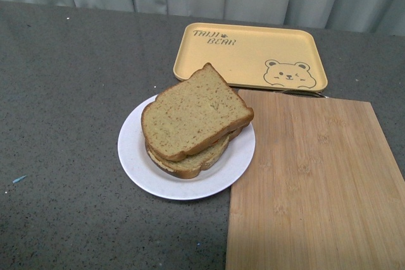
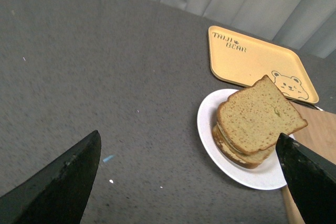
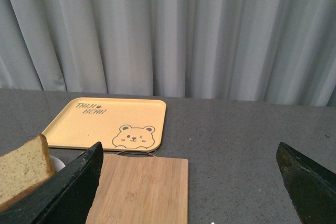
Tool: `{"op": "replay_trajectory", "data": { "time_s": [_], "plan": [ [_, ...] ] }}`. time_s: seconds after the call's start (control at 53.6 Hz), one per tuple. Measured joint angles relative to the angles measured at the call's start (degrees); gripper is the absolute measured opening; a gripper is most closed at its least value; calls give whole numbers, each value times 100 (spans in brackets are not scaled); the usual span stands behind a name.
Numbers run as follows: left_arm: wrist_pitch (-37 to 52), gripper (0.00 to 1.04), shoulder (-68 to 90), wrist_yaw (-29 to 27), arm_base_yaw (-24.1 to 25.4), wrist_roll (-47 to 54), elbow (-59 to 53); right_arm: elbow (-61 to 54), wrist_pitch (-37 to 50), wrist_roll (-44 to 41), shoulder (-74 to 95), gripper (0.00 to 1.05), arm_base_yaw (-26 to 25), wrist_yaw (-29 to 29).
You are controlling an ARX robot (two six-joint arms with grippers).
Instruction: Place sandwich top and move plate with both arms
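Two slices of toy bread sit in a stack on the round white plate (image 1: 134, 156), which rests on the grey desk (image 1: 63, 93). The sandwich top (image 1: 196, 110) is the upper slice. It is tan with little speckles and a darker crust, and it lies flat, face up, turned a bit so its corners stick out past the lower slice (image 1: 190, 164). What may be between the slices is hidden. The plate's right rim sits right up against the edge of the wooden board (image 1: 316, 181), which lies flat on the desk. Behind both is the yellow tray (image 1: 247, 55), with a bear face drawn in one corner and some words in another. The plate and the tray are near each other but do not touch. A grey curtain (image 3: 168, 30) hangs at the back. The left claw (image 2: 187, 134) is spread wide above the desk with nothing in it, and the plate lies near its one finger. The right claw (image 3: 189, 144) is spread wide too, holding nothing, looking out over the board and tray.
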Motion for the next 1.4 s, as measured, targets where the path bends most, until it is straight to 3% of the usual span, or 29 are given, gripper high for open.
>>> {"op": "replay_trajectory", "data": {
  "time_s": [0.205, 0.392, 0.56, 1.268, 1.399],
  "plan": [
    [1919, 98, 3230, 481, -125, -1217, 514, 0, 0, -2, 0, 95, 0, 0],
    [2446, 98, 5735, 1128, 20, -1941, 1139, 0, 0, -2, 0, 95, 0, 2],
    [2686, 98, 7165, 1381, 105, -2243, 1635, 0, 0, -2, 0, 95, 0, 0],
    [3106, 98, 9178, 1871, -660, -2940, 2813, 0, 0, -2, 0, 95, -2, 0],
    [3244, 75, 9420, 2022, -811, -3174, 2881, 0, 0, -2, 0, 95, 0, 0]
  ]
}}
